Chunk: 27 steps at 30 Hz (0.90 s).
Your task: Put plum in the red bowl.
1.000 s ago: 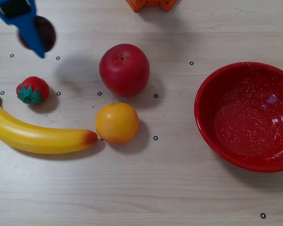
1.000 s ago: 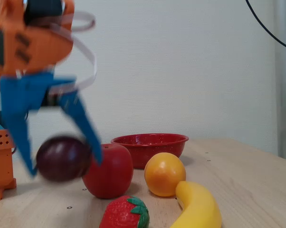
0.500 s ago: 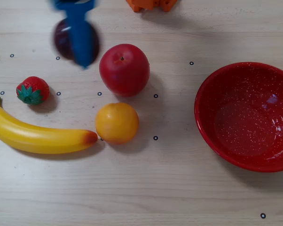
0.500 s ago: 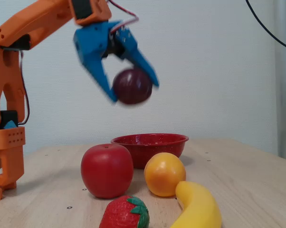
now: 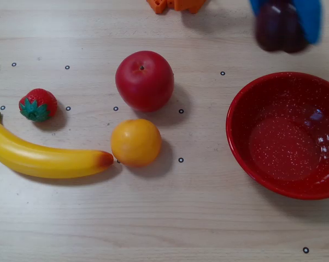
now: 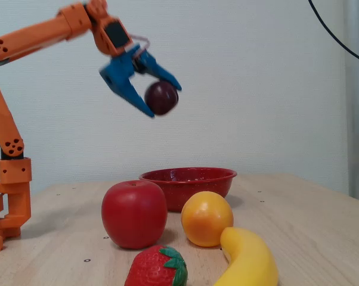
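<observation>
Your gripper [image 6: 161, 98] is clamped on the plum [image 6: 162, 98], high up; the red bowl [image 5: 246, 158] sits just short of directly below.

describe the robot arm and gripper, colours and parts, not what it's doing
The arm is bright orange plastic in blocky segments, with round screw holes showing at the joints. A dark, black-faced block sits at the wrist. The gripper has two blue pointed fingers, and a thin pale wire loops beside them. The overhead view shows only blurred blue finger parts and an orange piece at the top edge.
</observation>
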### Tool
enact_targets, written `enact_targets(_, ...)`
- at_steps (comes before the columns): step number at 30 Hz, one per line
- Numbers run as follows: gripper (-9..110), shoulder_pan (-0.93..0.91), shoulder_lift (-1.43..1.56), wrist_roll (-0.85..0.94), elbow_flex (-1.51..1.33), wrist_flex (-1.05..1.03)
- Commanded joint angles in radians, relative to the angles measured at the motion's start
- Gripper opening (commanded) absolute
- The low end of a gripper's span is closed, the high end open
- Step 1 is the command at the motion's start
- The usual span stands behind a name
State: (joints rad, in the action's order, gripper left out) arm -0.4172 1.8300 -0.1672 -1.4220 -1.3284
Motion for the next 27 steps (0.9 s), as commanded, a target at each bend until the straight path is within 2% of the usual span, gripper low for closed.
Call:
enact_targets(1, 0, -0.023, 0.040, 0.029, -0.008, 0.172)
enact_targets(8, 0, -0.063, -0.072, -0.080, -0.281, 0.565)
enact_targets(12, 0, -0.089, -0.141, -0.187, -0.368, 0.650)
enact_targets(13, 5, -0.092, -0.158, -0.212, -0.383, 0.658)
enact_targets(19, 48, -0.078, -0.215, -0.262, -0.387, 0.591)
enact_targets(27, 54, -0.040, -0.195, -0.232, -0.196, 0.362)
